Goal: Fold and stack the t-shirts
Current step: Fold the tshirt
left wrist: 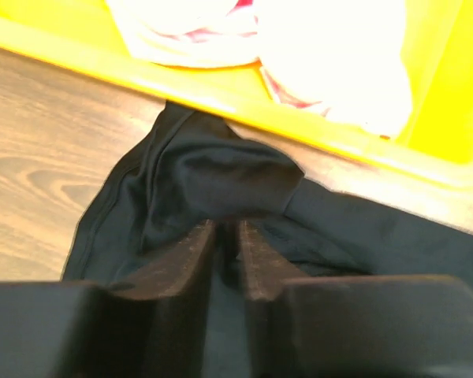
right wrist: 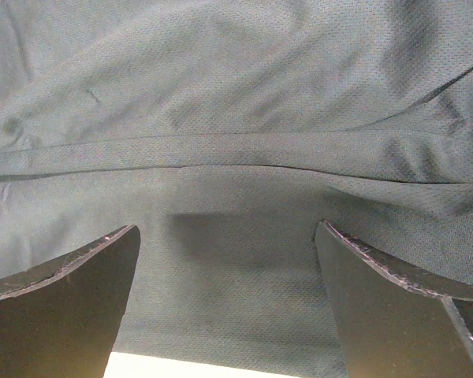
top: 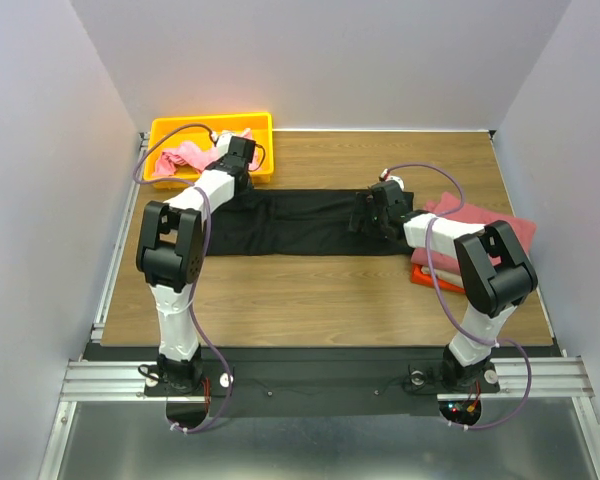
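- Table (top: 330,300): carrying everything listed.
- Black t-shirt (top: 300,225): lying as a long band, running from just beside the yellow bin (top: 170,128) away to its right; folding appears to be only partly done.
- Rose-red t-shirt (top: 500,225) over orange t-shirt (top: 425,278): sitting stacked well right of the bin, seemingly finished.
- Light pink t-shirt (top: 185,160): waiting crumpled inside the bin.
- Left gripper (left wrist: 225,228): opening just above black cloth beside the bin.
- Right gripper (right wrist: 227,228): hovering wide apart over the band's end farthest from the bin, gripping nothing.
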Robot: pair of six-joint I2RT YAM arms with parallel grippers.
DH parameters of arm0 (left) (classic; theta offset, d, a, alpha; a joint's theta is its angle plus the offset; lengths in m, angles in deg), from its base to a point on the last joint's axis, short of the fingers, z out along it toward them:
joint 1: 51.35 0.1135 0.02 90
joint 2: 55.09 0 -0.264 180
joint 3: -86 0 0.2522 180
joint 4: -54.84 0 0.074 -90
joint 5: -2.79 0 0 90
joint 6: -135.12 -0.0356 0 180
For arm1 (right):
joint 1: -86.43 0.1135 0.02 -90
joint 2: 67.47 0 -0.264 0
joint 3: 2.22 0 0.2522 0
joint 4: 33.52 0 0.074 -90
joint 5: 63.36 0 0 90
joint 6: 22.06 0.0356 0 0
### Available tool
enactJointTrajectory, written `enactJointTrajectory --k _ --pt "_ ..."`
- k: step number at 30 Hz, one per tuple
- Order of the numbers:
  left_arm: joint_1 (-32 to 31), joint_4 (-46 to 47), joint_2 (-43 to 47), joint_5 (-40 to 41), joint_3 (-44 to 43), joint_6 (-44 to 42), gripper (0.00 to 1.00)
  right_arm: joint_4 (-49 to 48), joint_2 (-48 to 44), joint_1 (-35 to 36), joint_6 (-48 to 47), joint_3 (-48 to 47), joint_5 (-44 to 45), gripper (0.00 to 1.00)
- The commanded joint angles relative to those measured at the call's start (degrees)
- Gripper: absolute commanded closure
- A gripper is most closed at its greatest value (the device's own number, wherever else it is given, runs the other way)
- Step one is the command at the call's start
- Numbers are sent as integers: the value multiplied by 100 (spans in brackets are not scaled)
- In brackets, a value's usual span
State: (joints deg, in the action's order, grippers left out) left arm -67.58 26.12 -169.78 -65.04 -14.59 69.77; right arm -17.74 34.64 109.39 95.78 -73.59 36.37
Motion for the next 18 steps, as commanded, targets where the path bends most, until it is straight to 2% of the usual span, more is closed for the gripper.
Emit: enactJointTrajectory --k 1,4,6,7,8,13,14,18 --pt "41 -165 52 349 -414 22 55 677 240 -11 -33 144 169 0" --pt "50 -235 201 384 -476 41 44 686 187 -11 -33 170 151 0" --pt "50 -235 411 297 -389 102 26 686 178 -20 -33 171 186 0" --pt "50 -227 508 253 -301 128 12 694 178 -11 -41 171 221 0" --pt "50 -209 727 200 -187 155 4 694 170 -11 -33 179 222 0" --pt "-38 570 1632 -633 1192 305 2 694 152 -11 -33 179 195 0" --pt "-47 730 1695 -1036 1569 313 2 694 161 -11 -24 179 169 0" --pt "-73 1407 1653 -1864 2029 409 2 694 178 -11 -24 162 160 0"
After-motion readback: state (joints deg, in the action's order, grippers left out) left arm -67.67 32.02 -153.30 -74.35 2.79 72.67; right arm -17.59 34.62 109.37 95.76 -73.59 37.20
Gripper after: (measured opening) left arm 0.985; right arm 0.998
